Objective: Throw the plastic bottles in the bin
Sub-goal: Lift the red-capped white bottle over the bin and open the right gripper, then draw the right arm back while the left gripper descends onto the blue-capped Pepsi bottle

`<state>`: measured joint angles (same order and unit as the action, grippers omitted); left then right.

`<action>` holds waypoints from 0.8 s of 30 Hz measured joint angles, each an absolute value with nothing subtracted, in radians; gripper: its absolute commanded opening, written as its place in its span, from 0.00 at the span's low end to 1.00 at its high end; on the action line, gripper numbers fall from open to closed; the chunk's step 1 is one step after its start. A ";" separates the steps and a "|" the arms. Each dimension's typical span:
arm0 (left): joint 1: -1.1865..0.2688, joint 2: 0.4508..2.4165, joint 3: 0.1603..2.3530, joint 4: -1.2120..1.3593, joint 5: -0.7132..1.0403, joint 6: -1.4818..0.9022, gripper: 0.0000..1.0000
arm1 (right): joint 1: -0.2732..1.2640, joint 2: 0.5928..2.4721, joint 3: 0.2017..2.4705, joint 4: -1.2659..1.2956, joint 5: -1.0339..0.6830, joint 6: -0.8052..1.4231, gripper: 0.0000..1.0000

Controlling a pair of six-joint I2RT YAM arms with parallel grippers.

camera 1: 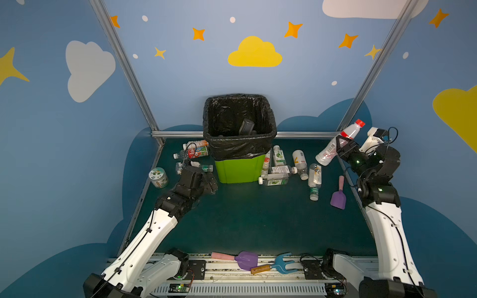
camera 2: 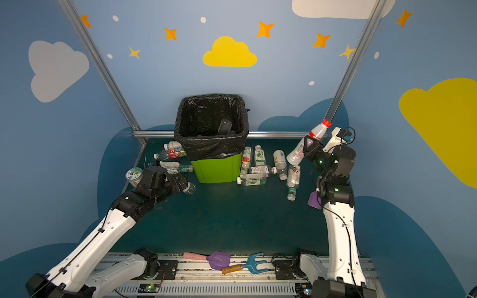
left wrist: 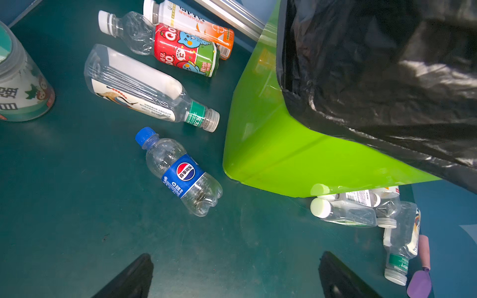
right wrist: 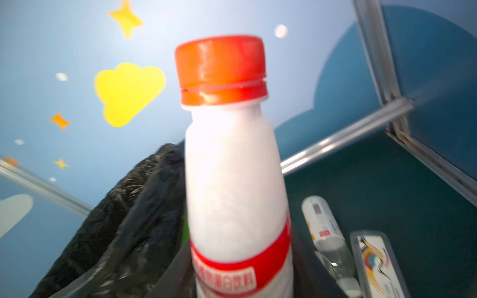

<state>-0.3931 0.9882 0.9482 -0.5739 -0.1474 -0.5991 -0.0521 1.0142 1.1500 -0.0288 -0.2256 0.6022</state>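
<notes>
1. Here, the right gripper is raised to the right of the bin. Its fingers are clamped around the middle of a white bottle, which tilts red cap uppermost, clear of the table.
2. The left gripper hovers low near the bin's front left corner, fingers spread wide and empty. A blue-capped bottle lies on the table just ahead of them.
3. Other bottles lie on the table beside the bin, a left group and a right group.
</notes>
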 measured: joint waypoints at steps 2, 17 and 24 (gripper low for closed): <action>-0.393 0.989 0.950 -0.577 -0.147 -0.599 1.00 | 0.037 1.028 1.211 0.009 -0.204 0.579 0.48; -0.391 1.013 1.051 -0.649 -0.149 -0.599 1.00 | 0.430 2.285 2.999 -0.727 -0.402 0.373 0.87; -0.326 0.908 1.051 -0.776 -0.197 -0.617 0.97 | 0.300 1.823 2.212 -0.626 -0.424 0.424 0.85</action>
<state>-0.3256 0.9077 1.0508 -0.7765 -0.1967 -0.6167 0.2996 1.8229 2.2124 -0.6258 -0.4240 0.4236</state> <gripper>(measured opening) 0.975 0.861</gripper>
